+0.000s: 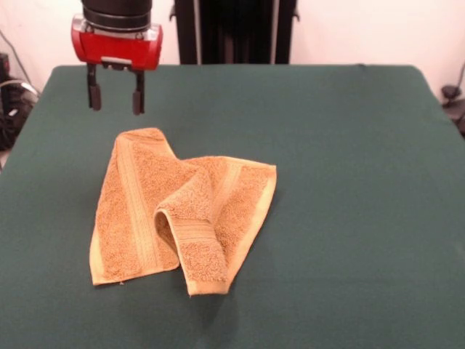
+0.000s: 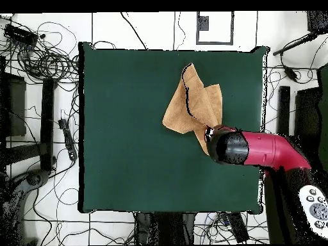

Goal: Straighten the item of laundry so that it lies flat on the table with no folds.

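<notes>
The item of laundry (image 1: 182,211), a golden-orange terry towel, lies crumpled on the green table (image 1: 349,182), left of centre in the front view. One part is folded over and stands up in a loop near its front edge. Flat woven bands run along its left side and middle. My gripper (image 1: 115,94) hangs open high above the towel's far left part, with nothing between its two dark fingers. In the overhead view the towel (image 2: 192,106) lies toward the table's upper right, and the red arm (image 2: 256,148) covers its lower corner.
Cables and stands (image 2: 45,64) lie on the floor around the table (image 2: 128,128) in the overhead view. A dark post (image 1: 232,29) stands behind the table's far edge in the front view.
</notes>
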Controlling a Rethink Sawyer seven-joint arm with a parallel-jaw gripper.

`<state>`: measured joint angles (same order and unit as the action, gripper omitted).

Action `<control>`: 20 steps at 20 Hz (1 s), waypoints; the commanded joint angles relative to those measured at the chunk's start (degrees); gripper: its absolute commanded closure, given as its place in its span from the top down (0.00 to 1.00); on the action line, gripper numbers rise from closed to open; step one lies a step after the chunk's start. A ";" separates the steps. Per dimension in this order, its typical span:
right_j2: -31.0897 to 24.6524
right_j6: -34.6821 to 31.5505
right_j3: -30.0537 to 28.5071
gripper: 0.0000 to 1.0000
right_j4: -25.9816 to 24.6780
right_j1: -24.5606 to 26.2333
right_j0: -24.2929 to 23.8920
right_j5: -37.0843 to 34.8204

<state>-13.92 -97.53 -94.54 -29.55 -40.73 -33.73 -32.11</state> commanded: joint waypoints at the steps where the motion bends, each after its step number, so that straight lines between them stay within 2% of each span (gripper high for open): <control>1: -2.61 -3.11 -3.46 1.00 -0.34 4.77 6.09 -0.56; 12: -0.39 -5.51 -0.07 1.00 0.19 7.49 9.98 -0.28; 20: 0.14 -5.19 0.30 1.00 -0.17 8.65 9.71 1.44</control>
<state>-13.92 -97.53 -94.31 -29.54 -36.28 -25.66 -32.09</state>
